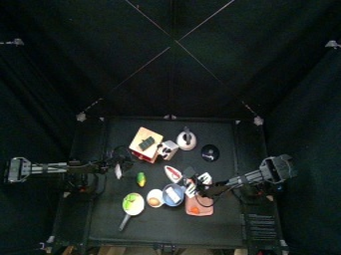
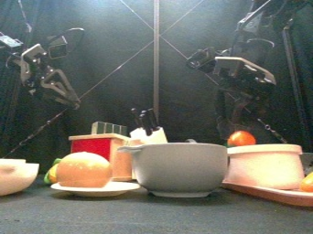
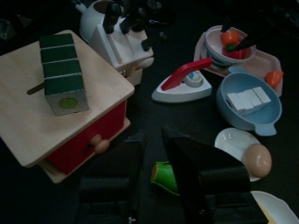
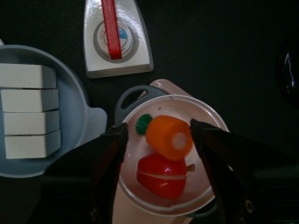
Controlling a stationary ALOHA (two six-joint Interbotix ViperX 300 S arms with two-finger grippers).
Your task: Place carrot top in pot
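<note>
Inside the pale pot (image 4: 176,166), directly under the right gripper (image 4: 167,149), lies the carrot top (image 4: 167,136), an orange stub with a green end, resting against a red tomato-like piece (image 4: 163,175). The jaws stand wide apart on either side of the two pieces and grip nothing. Just beside the pot is a grey-blue bowl (image 4: 35,114) holding white blocks (image 4: 26,109), and beyond it a white toy iron (image 4: 114,37) with a red handle.

From above, things are spread over the middle of the table (image 1: 226,139): toward its back edge a red-sided wooden box (image 1: 143,141) with a green carton (image 3: 61,74) on its lid and a white caddy of dark utensils (image 3: 122,26) next to it, then the iron, the bowl and the pot on an orange tray (image 1: 197,207). A dish with an egg-shaped piece (image 3: 257,159) and a yellow-green item (image 3: 163,175) sit near the left gripper.

At table height, a large grey bowl (image 2: 181,167), a plate bearing a pale orange fruit (image 2: 83,170) and the pot fill the foreground.

The right arm comes in from the right and bends steeply down over the pot, its gripper pointing downward. The left arm hangs at the left side, clear of the objects; whether the left gripper (image 3: 163,188) is open I cannot tell.
</note>
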